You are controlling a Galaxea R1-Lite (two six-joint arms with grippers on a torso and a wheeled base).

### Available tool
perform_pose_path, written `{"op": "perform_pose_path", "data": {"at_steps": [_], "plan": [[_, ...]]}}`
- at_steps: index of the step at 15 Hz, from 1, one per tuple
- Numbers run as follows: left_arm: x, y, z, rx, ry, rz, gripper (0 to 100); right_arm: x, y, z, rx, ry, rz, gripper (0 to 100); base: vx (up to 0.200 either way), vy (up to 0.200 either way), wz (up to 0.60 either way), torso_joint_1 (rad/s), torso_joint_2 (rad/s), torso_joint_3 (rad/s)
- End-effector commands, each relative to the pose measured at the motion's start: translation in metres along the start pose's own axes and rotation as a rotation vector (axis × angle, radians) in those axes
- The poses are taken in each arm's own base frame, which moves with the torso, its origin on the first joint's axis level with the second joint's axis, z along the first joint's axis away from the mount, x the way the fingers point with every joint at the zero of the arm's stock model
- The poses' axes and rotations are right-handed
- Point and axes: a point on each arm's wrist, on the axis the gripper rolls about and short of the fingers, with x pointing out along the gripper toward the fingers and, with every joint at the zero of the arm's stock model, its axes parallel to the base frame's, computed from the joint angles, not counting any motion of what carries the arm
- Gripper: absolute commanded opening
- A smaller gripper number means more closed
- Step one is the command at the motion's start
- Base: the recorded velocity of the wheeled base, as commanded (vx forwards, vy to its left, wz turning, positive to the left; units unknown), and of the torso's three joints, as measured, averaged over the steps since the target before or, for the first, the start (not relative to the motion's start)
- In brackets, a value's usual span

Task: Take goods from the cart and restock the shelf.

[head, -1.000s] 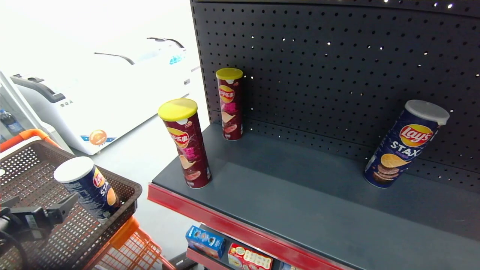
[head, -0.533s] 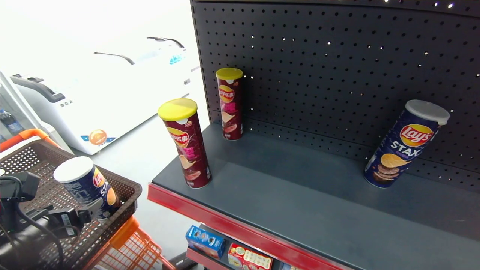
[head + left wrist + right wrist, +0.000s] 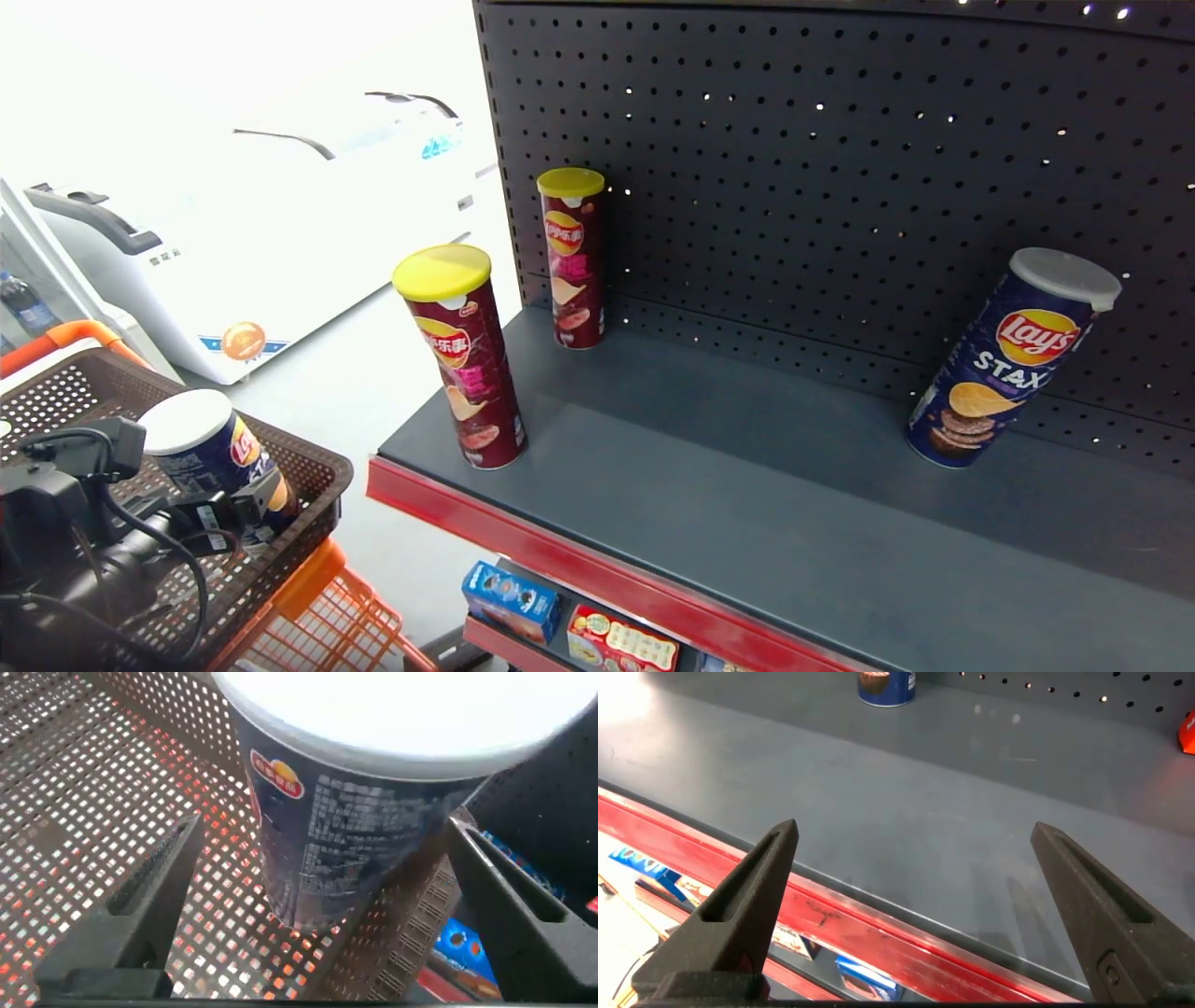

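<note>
The blue chip can (image 3: 210, 448) stands in the brown cart basket (image 3: 322, 471) at about 8 o'clock in the head view; its long axis is near vertical, with the white lid up and the base on the mesh floor. The left claw (image 3: 245, 504) is at the can's lower body; in the left wrist view the left claw (image 3: 324, 826) is spread with the can (image 3: 355, 831) between its two fingers, and contact cannot be told. The right claw (image 3: 912, 833) hangs spread wide over the front of the grey shelf (image 3: 747, 485), above its red edge. On the shelf two maroon cans stand upright with yellow lids up, one at the front corner (image 3: 462, 359), one at the pegboard (image 3: 571, 257); a second blue can (image 3: 1013, 359) stands at 3 o'clock, at the back by the pegboard.
</note>
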Motion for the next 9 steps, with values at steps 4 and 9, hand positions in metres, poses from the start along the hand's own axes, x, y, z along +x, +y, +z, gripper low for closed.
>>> {"op": "perform_pose_path", "data": {"at_steps": [4, 9], "plan": [[0.03, 0.003, -0.007, 0.0, 0.006, 0.008, 100, 0.0, 0.0, 0.0, 0.0, 0.001, 0.001, 100, 0.0, 0.0, 0.0, 0.0, 0.0, 0.0], [0.046, 0.003, -0.001, 0.012, -0.044, 0.004, 0, 0.0, 0.0, 0.0, 0.0, 0.001, 0.001, 100, 0.0, 0.0, 0.0, 0.0, 0.0, 0.0]]}}
